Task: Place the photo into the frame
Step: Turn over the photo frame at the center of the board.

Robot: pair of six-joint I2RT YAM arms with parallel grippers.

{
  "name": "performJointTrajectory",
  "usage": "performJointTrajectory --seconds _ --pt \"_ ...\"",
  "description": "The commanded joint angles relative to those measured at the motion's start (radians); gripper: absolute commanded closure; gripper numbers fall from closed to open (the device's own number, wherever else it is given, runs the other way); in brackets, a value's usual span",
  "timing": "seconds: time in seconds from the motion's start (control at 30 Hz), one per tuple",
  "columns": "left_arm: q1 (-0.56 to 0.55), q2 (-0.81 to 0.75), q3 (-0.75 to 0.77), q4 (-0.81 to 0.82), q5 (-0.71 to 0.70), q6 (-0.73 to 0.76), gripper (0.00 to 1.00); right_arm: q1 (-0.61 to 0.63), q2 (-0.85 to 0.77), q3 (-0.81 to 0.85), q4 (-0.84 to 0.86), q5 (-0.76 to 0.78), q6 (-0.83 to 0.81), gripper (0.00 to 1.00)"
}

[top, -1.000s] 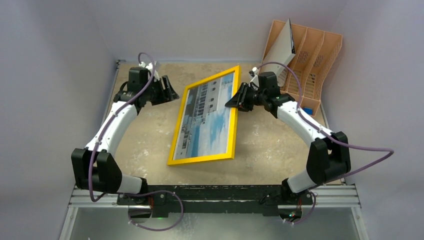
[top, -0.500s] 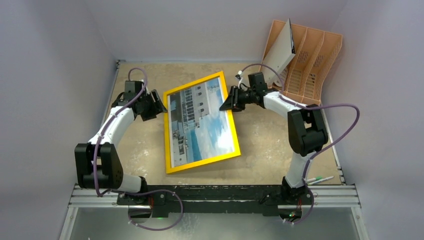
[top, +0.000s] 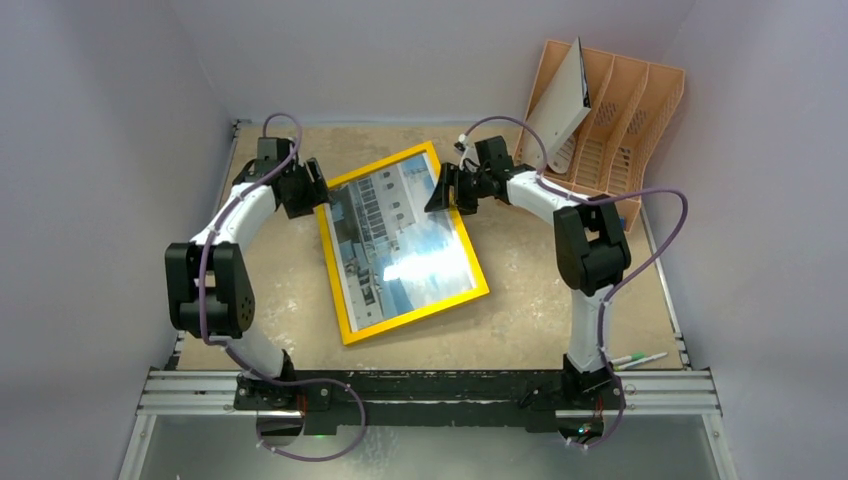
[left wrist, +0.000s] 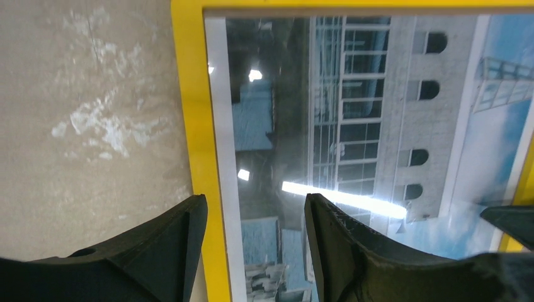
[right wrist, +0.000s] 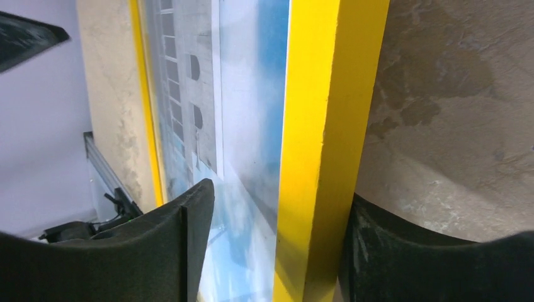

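Status: frame (top: 416, 314) is tilted, its far edge raised off the counter (top: 540, 300), yellow face up, rotated so its long sides run diagonally across the middle. Photo (top: 400, 240) sits inside it, building toward the left rail, sky toward the right. There is strong glare across the lower half, so a glossy layer is probably over the print, though I can't confirm that from these views.

Left end effector (left wrist: 255, 204) is at the frame's far-left corner. In the wrist view its fingers (left wrist: 167, 248) straddle the left yellow rail, one over bare counter and one over the print. The jaws are spread wider than the rail and are not clamping it.

Right end effector (right wrist: 280, 195) is at the far end of the right rail, near the far-right corner. Its jaws are also spread and straddle the rail. The inner finger (right wrist: 157, 245) stands clear over the print. The outer one sits just beside the rail's outer face, and I can't tell if it is touching.

From the overhead view I can't tell how high the far edge is raised.

A tan file organizer (top: 620, 110) stands at the far right with a white sheet (top: 562, 95) leaning in its first slot. Two pens (top: 640, 358) lie by the right arm's base.
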State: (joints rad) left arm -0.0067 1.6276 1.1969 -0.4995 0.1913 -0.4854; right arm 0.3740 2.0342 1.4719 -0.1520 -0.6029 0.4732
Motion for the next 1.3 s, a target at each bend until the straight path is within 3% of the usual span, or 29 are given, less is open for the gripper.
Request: performJointTrajectory --seconds 0.0,0.37,0.6,0.77,0.9,1.07,1.27 --pt "0.007 0.069 0.123 0.049 -0.039 0.024 0.39 0.009 0.001 0.084 -0.026 0.066 -0.016 0.29" --pt "0.007 0.252 0.315 0.136 0.001 0.106 0.39 0.009 0.013 0.111 -0.088 0.253 -0.016 0.12" --pt "0.007 0.425 0.51 0.153 0.048 0.147 0.39 0.009 -0.134 0.038 -0.1 0.42 0.007 0.09" --pt "0.007 0.549 0.648 0.181 0.096 0.148 0.38 0.055 -0.332 -0.133 -0.086 0.371 -0.126 0.09" --pt "0.007 0.641 0.717 0.209 0.153 0.135 0.37 0.19 -0.455 -0.279 -0.102 0.352 -0.197 0.11" --pt "0.007 0.697 0.737 0.239 0.203 0.159 0.37 0.308 -0.586 -0.478 -0.073 0.268 -0.101 0.19" --pt "0.007 0.748 0.736 0.27 0.213 0.143 0.37 0.387 -0.737 -0.697 -0.066 0.169 0.154 0.2"
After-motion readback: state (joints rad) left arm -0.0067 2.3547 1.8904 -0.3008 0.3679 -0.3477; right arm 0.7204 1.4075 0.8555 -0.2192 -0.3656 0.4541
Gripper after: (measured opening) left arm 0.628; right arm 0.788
